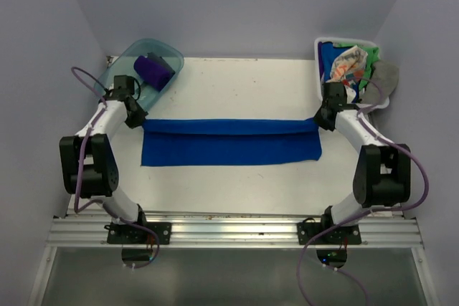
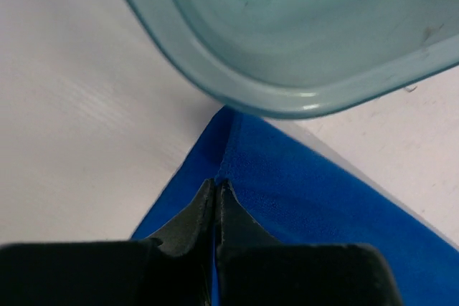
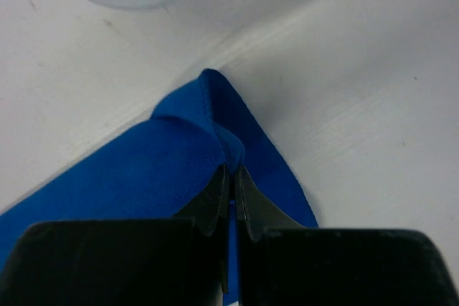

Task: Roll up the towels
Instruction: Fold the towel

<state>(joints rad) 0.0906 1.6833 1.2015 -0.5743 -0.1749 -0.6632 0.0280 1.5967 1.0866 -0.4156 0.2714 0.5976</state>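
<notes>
A royal blue towel (image 1: 231,142) lies stretched across the middle of the table, its far edge folded over toward the near side. My left gripper (image 1: 141,121) is shut on the towel's far left corner (image 2: 233,145); its jaws pinch the blue cloth. My right gripper (image 1: 320,120) is shut on the far right corner (image 3: 208,105), where the cloth bunches up between the fingertips. A purple towel (image 1: 154,69) sits in the teal tub. Several more towels (image 1: 351,64), cream, green and grey, are heaped in the white basket.
The translucent teal tub (image 1: 119,67) stands at the back left, its rim (image 2: 287,102) just beyond the left gripper. The white basket (image 1: 318,69) stands at the back right, close behind the right gripper. Walls close in the table on three sides.
</notes>
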